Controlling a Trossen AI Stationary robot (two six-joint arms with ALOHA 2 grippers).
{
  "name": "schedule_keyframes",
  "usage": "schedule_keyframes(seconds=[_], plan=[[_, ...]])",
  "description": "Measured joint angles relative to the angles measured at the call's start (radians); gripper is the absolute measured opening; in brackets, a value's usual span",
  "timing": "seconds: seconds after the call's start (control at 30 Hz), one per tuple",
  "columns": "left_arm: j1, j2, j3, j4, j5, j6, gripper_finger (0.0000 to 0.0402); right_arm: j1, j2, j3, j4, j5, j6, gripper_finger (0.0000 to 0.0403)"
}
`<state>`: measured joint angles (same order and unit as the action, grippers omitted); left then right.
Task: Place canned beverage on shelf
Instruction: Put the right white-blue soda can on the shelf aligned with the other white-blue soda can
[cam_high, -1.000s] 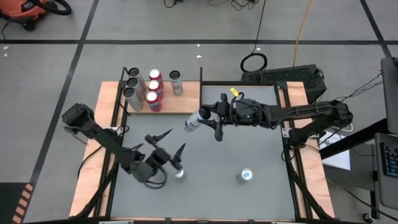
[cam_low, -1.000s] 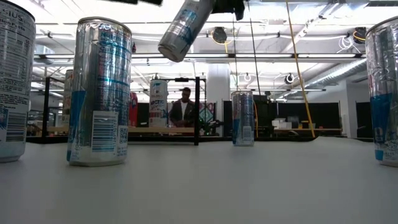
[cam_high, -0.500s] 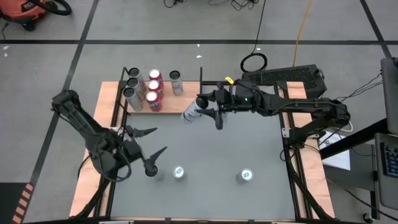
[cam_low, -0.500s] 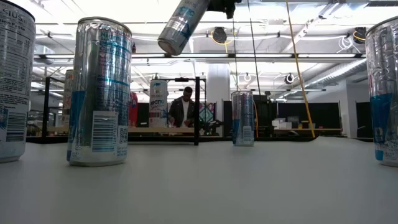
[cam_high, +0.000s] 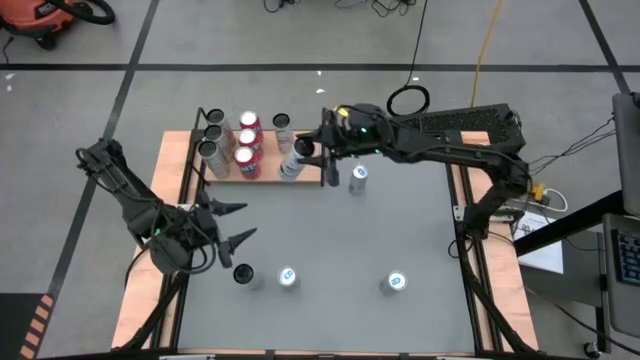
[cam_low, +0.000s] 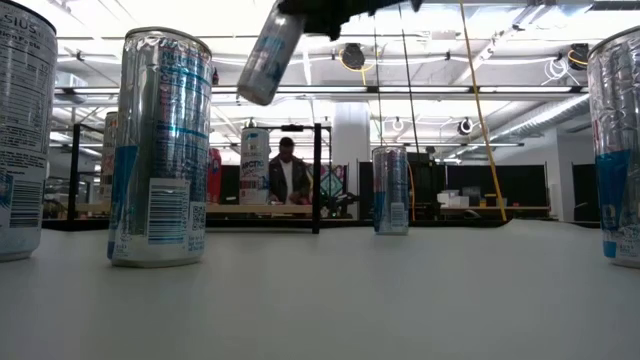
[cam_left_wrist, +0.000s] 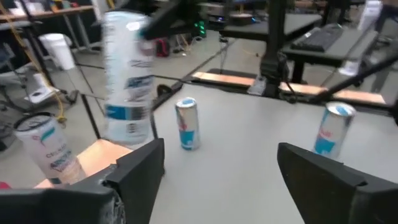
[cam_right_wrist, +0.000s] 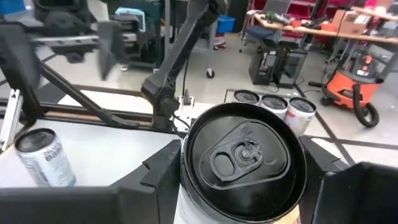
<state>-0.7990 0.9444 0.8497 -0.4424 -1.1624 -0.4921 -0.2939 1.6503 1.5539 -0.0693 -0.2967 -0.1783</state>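
Two arms: right fingers (cam_high: 310, 155) clamped on tilted can (cam_high: 291, 163) above shelf (cam_high: 305, 170); left fingers (cam_high: 232, 224) apart.

An orange shop vacuum (cam_high: 45, 18) and coiled cable (cam_high: 408, 99) lie on the floor; a person (cam_low: 286, 178) stands behind the table.

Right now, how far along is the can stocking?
Done: seven cans stand on the shelf. In hand: the right hand holds a silver can, tilted, over the shelf. Left: four cans on the table; the left hand, open, is near one of them.
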Motion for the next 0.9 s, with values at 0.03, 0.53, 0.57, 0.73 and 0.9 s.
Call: schedule_keyframes(seconds=[0.03,0.53,0.57,0.73,0.9], plan=[[0.0,0.001,0.0,-0.006,0.012,0.0,0.0307,-0.009,0.022,0.022,-0.011,-0.012,-0.007,0.0175],[0.0,0.005,0.0,-0.042,0.017,-0.002,0.0301,-0.085,0.235,0.243,-0.107,-0.078,-0.187,0.0176],[0.0,0.005,0.0,-0.042,0.017,-0.002,0.0301,-0.091,0.241,0.244,-0.108,-0.097,-0.192,0.0176],[0.0,0.005,0.0,-0.054,0.016,-0.027,0.0301,-0.123,0.269,0.245,-0.109,-0.16,-0.205,0.0176],[0.0,0.005,0.0,-0.054,0.015,-0.028,0.0301,-0.146,0.301,0.245,-0.091,-0.182,-0.205,0.0176]])
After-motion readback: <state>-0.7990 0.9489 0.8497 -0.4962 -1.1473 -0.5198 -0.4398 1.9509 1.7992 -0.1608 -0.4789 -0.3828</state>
